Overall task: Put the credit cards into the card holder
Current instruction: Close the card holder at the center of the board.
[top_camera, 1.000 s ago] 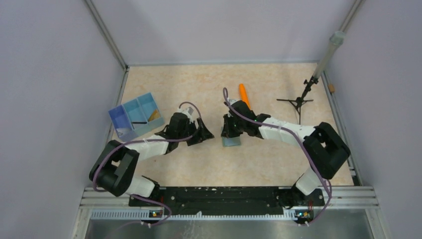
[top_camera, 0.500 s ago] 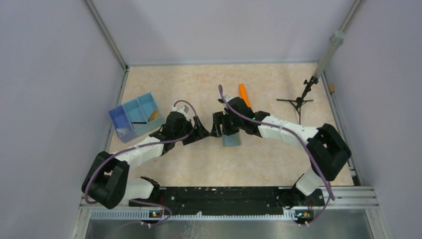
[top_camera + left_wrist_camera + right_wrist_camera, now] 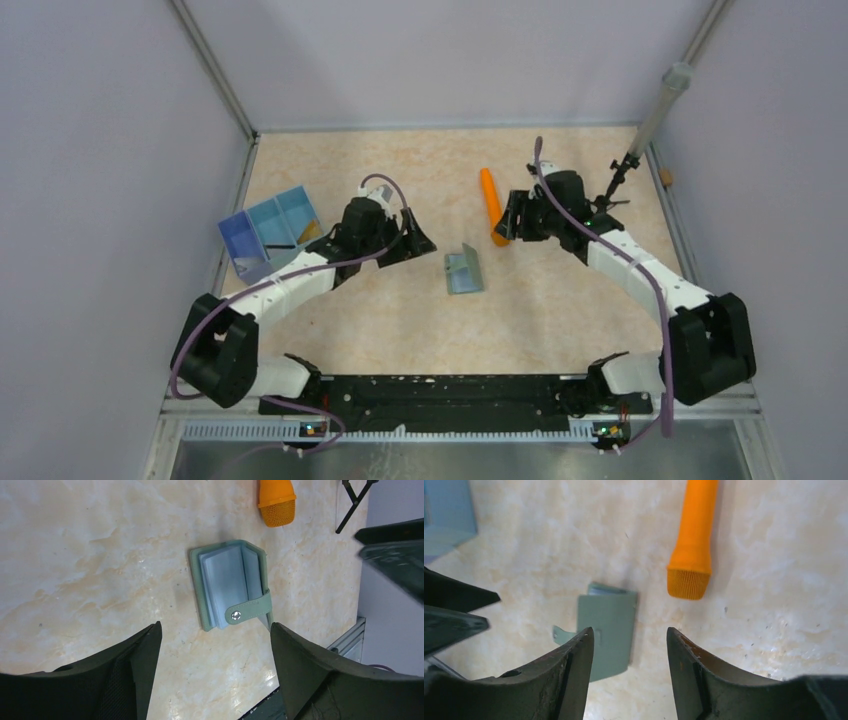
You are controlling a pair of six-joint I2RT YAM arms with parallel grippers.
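Card holder point(image 3: 464, 271) lies partly open mid-table. Left gripper point(image 3: 410, 243) spread wide, right gripper point(image 3: 510, 225) parted too, both empty. Tan sliver point(image 3: 311, 229) in the left-edge tray point(image 3: 245, 240), maybe a card.

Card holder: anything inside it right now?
Card holder shows only pale blue pockets, with its stud strap across the edge. No gold card visible; pocket interiors are hidden.

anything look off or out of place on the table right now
The card holder lies half open mid-table, pale blue inside showing, its stud strap unfastened and sticking out past the edge. The left pincer and right pincer are both open and clear of it. Nothing looks spilled or damaged.
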